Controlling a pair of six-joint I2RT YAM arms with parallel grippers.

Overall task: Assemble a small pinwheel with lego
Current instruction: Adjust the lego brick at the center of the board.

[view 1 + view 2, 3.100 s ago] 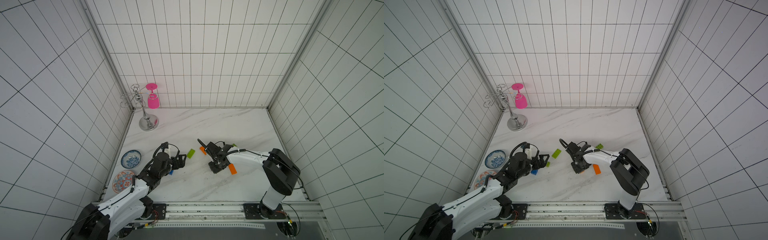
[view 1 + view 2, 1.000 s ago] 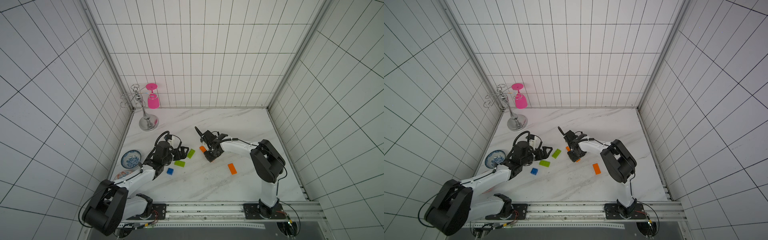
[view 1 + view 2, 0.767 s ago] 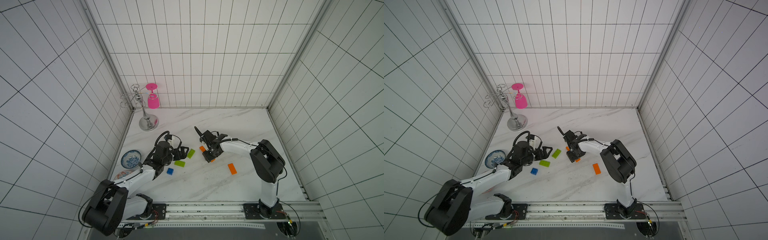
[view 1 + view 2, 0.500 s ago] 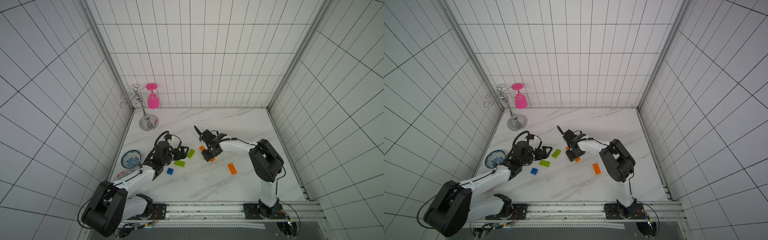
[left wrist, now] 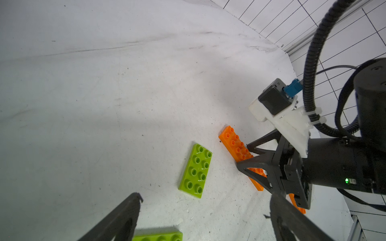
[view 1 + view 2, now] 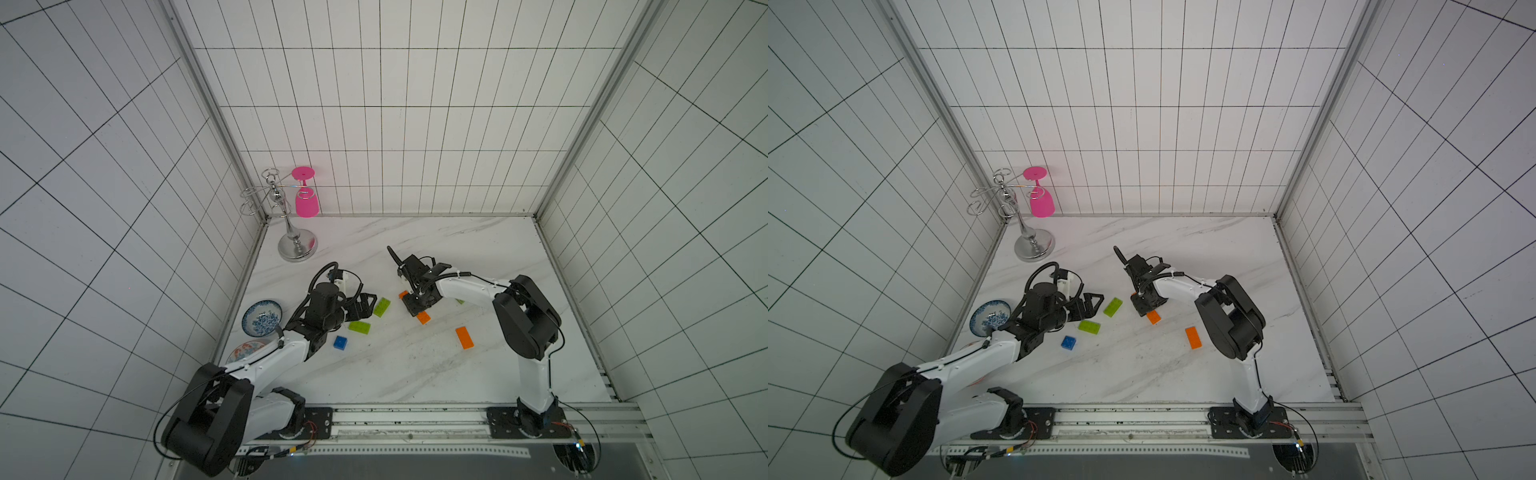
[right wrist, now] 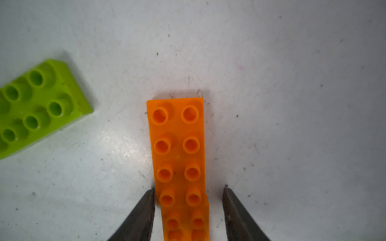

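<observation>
Right wrist view: right hand point(image 7: 189, 188), jaws apart, straddles overlapped orange bricks point(image 7: 177, 135), seemingly to seat the stem joint; left hand point(image 6: 368, 307) hangs spread wide.

The orange rectangular studded brick point(image 7: 177, 146) is smooth, glossy plastic, as is the lime-green rectangular studded brick point(image 5: 196, 171). The white marble-patterned tabletop point(image 6: 415, 374) is smooth with a dull sheen, flecked with dark specks and scuffs. The silver metal glass rack point(image 6: 297, 249) is mirror-polished; the pink stemmed glass point(image 6: 306, 204) looks like translucent plastic.
</observation>
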